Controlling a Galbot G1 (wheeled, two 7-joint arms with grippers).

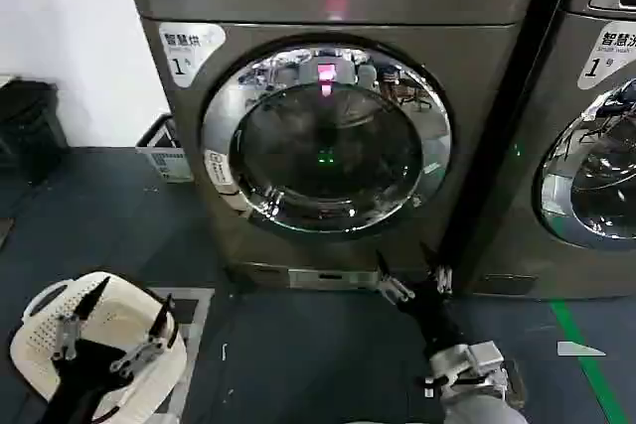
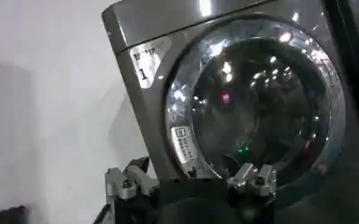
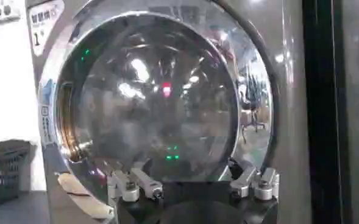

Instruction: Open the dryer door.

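The dryer door (image 1: 328, 136) is a round porthole with a wide chrome ring around dark glass, on the grey machine marked 1. In the head view it lies against the machine's front. My right gripper (image 1: 412, 280) is open, low in front of the machine, just below the door's lower right rim and touching nothing. In the right wrist view the door (image 3: 161, 91) stands straight ahead of the open right gripper (image 3: 194, 185). My left gripper (image 1: 119, 320) is open at the lower left, over a white basket. The left wrist view has the door (image 2: 252, 103) beyond the left gripper (image 2: 188, 182).
A white laundry basket (image 1: 35, 345) lies on the dark floor under my left arm. A second chrome-ringed machine (image 1: 596, 166) stands to the right. A small white crate (image 1: 164, 151) and a dark bin (image 1: 30, 126) sit by the left wall. Green tape (image 1: 586, 354) marks the floor.
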